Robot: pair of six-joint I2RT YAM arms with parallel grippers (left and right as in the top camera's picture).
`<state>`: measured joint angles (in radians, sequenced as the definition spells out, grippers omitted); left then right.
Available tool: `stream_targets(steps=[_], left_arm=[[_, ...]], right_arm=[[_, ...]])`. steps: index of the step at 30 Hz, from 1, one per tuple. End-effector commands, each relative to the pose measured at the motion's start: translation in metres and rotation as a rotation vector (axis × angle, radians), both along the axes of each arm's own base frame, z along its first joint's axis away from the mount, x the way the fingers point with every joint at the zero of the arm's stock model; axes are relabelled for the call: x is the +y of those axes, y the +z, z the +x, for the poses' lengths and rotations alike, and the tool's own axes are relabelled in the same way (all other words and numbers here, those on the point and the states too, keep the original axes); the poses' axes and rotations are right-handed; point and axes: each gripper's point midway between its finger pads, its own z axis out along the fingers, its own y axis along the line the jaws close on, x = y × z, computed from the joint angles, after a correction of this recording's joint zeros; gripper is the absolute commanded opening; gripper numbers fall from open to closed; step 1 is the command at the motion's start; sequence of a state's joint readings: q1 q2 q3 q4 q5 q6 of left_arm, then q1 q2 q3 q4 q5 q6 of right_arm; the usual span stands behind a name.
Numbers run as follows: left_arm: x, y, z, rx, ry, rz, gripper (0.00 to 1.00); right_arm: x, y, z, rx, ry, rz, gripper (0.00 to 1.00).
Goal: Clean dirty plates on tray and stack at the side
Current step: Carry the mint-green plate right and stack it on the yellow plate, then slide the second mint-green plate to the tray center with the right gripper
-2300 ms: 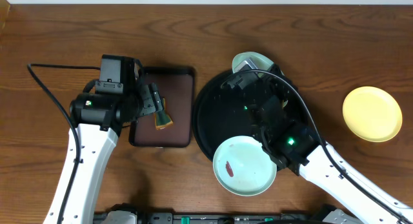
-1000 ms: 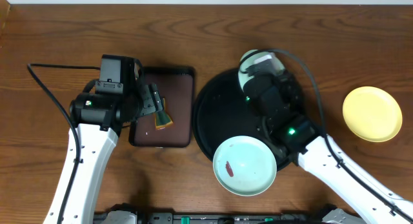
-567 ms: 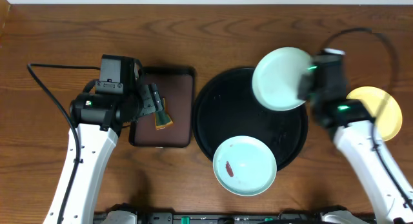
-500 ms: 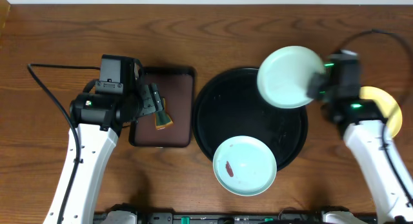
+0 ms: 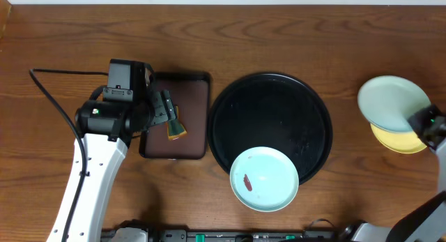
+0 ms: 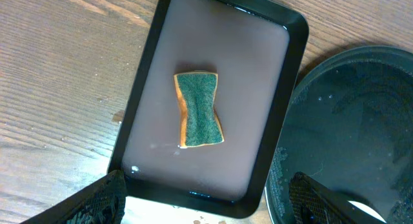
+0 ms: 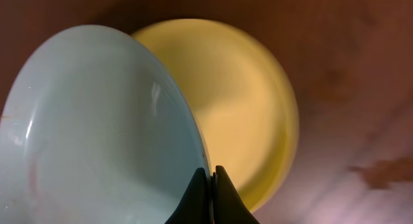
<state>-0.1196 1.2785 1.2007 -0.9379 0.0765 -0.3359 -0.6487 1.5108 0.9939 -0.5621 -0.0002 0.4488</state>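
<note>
Scene: A wood-grain counter seen from overhead, with a round black tray at centre and a smaller brown tray just to its left.

Right fingers: Pinched shut on the rim of a mint plate. They show as two dark tips pressed together at bottom centre of the wrist view. The edge grip leaves the plate's underside free to be lowered flat.

Mint plate: Held at the far right of the overhead frame, well clear of the black tray and tilted over the yellow plate. Whether the two touch cannot be told. No smear shows on its visible face.

Yellow plate: Flat on the counter at the right edge, apparently the base of the stack.

Smeared plate: On the lower part of the black tray, overhanging its rim toward the bottom of the frame. A reddish-brown mark sits left of its centre, so it looks like the one left to clean.

Left fingers: Spread wide and empty above the brown tray, tips showing at the lower corners of the wrist view.

Sponge: Green side up in the middle of the brown tray, apart from the fingers and within easy reach for wiping.

Stage: Judged to be stacking the second plate, with one more to go.

Risk: A tilted release could let the mint plate slide off the yellow one.
</note>
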Motion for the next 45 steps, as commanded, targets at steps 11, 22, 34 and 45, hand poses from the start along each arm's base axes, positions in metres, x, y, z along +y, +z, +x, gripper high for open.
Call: stream_targets(steps=[11, 22, 34, 45], left_arm=[[0.0, 0.009, 0.003, -0.022, -0.009, 0.0, 0.81], [0.0, 0.009, 0.003, -0.022, -0.009, 0.0, 0.81], [0.0, 0.009, 0.003, -0.022, -0.009, 0.0, 0.82], [0.0, 0.009, 0.003, -0.022, -0.009, 0.0, 0.81]], right_arm=[[0.034, 0.051, 0.042, -0.317, 0.206, 0.138, 0.53], [0.287, 0.055, 0.008, -0.051, 1.014, 0.158, 0.46], [0.333, -0.043, -0.074, 0.593, 1.242, 0.014, 0.41], [0.343, -0.079, -0.088, 0.673, 1.277, 0.097, 0.06]])
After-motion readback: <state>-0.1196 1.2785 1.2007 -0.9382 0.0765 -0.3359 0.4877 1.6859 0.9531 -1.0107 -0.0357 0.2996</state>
